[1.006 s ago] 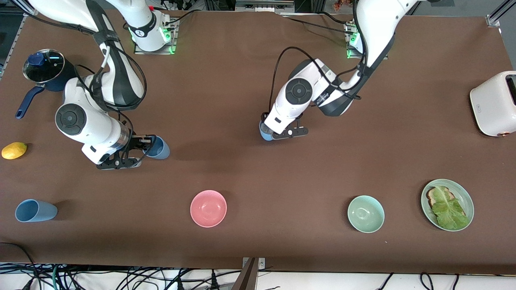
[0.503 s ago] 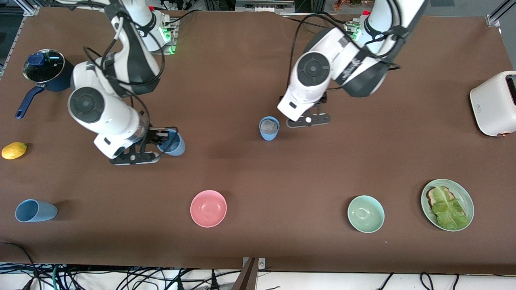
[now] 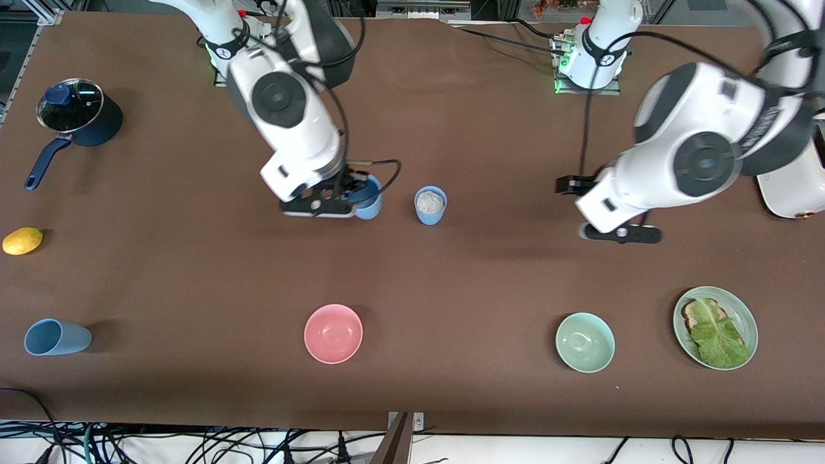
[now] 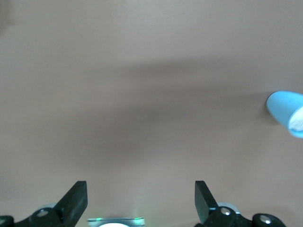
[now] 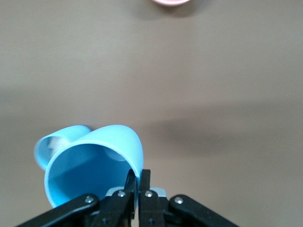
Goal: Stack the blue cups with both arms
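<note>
My right gripper is shut on the rim of a sky-blue cup and holds it tilted, close beside a second blue cup that stands upright mid-table. In the right wrist view the fingers pinch the held cup's wall, with the standing cup just past it. My left gripper is open and empty over bare table toward the left arm's end; its wrist view shows spread fingers and the standing cup. A slate-blue cup stands upright near the front edge at the right arm's end.
A pink bowl, a green bowl and a plate of toast and lettuce lie nearer the front camera. A navy lidded pot and a lemon are at the right arm's end, a white toaster at the left arm's end.
My left gripper let go of the standing cup and swung away toward the left arm's end. My right gripper carried its cup from the right arm's end to beside the standing cup.
</note>
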